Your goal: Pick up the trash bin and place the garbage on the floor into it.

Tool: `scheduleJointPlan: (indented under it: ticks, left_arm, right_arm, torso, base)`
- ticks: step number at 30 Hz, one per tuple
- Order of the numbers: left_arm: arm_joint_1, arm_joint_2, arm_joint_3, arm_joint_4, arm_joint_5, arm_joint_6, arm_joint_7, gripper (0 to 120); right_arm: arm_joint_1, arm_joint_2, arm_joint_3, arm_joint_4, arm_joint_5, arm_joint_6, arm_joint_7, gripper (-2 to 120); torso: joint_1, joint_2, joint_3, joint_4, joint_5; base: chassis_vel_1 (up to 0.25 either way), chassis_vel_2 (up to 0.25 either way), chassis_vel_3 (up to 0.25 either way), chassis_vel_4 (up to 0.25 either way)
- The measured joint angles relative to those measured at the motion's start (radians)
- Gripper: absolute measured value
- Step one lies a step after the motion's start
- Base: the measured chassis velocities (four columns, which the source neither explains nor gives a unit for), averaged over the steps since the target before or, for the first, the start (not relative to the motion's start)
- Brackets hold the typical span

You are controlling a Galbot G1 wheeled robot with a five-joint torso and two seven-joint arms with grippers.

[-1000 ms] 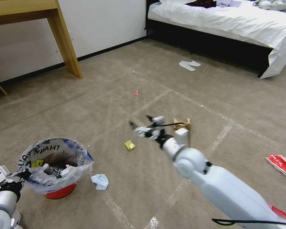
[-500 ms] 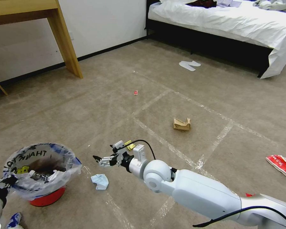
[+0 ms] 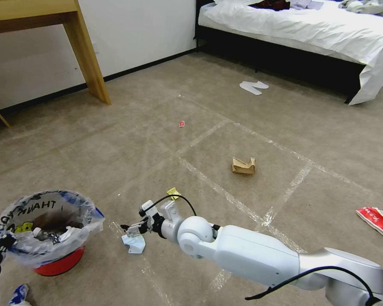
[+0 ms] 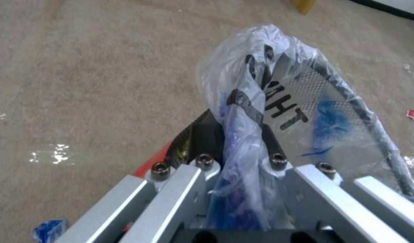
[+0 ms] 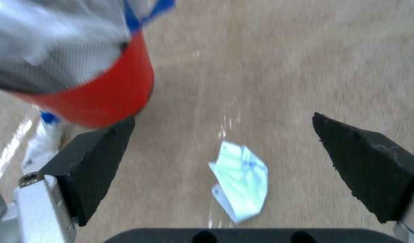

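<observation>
The trash bin (image 3: 59, 264), a red bucket lined with a printed clear bag, is at the near left of the floor (image 3: 127, 144). My left gripper (image 3: 2, 245) is shut on its rim and bag; the left wrist view shows the fingers (image 4: 202, 135) clamped on the bag (image 4: 270, 84). My right gripper (image 3: 130, 227) hangs open just over a crumpled light-blue face mask, which lies between the pads (image 5: 103, 158) in the right wrist view as the mask (image 5: 240, 182). Other garbage: a yellow scrap (image 3: 172, 193), a brown paper bag (image 3: 243, 165) and red wrappers (image 3: 181, 123) (image 3: 376, 221).
A wooden table leg (image 3: 91, 63) stands at the back left and a bed (image 3: 310, 29) at the back right, with white slippers (image 3: 253, 87) before it. A blue-and-white scrap (image 3: 19, 293) lies beside the bin. The red bin (image 5: 103, 94) is close to my right gripper.
My right arm swung from near the brown bag to the left and down, ending over the light-blue face mask. The left gripper carried the bin a little to the left.
</observation>
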Motion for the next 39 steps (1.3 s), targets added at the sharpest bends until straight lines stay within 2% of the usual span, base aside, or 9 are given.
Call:
scheduleJointPlan:
  ticks: [6, 9, 11, 19, 28, 39]
  left_arm:
    - [0.001, 0.000, 0.000, -0.005, -0.001, -0.001, 0.000, 5]
    - [0.002, 0.000, 0.001, -0.007, -0.001, -0.001, 0.001, 5]
    - [0.005, -0.003, 0.005, -0.009, 0.000, -0.003, 0.002, 5]
    - [0.008, -0.012, 0.008, -0.020, 0.002, -0.004, 0.002, 5]
    - [0.018, -0.012, 0.001, -0.022, 0.001, -0.012, 0.005, 5]
    - [0.019, -0.016, 0.000, -0.024, 0.001, -0.012, 0.005, 5]
  right_arm:
    - [0.000, 0.020, -0.007, -0.029, 0.014, -0.040, 0.016, 100]
    - [-0.002, 0.036, -0.022, -0.046, 0.042, -0.076, 0.044, 100]
    - [0.000, 0.060, -0.035, -0.066, 0.087, -0.135, 0.087, 100]
    - [0.010, 0.101, -0.047, -0.137, 0.098, -0.212, 0.137, 100]
    - [0.031, 0.145, -0.014, -0.259, 0.064, -0.228, 0.137, 100]
    - [0.042, 0.229, 0.002, -0.438, -0.008, -0.200, 0.056, 100]
  torso:
    - [0.000, 0.000, 0.000, -0.0001, 0.0001]
    - [0.000, 0.000, 0.000, -0.0001, 0.0001]
    - [0.000, 0.000, 0.000, 0.0000, 0.0001]
    - [0.000, 0.000, 0.000, 0.0000, 0.0002]
    - [0.000, 0.000, 0.000, 0.0000, 0.0001]
    - [0.000, 0.000, 0.000, 0.0000, 0.0001]
  base:
    - [0.000, 0.000, 0.000, 0.000]
    - [0.000, 0.000, 0.000, 0.000]
    - [0.000, 0.000, 0.000, 0.000]
    - [0.000, 0.000, 0.000, 0.000]
    - [0.000, 0.000, 0.000, 0.000]
    - [0.000, 0.000, 0.000, 0.000]
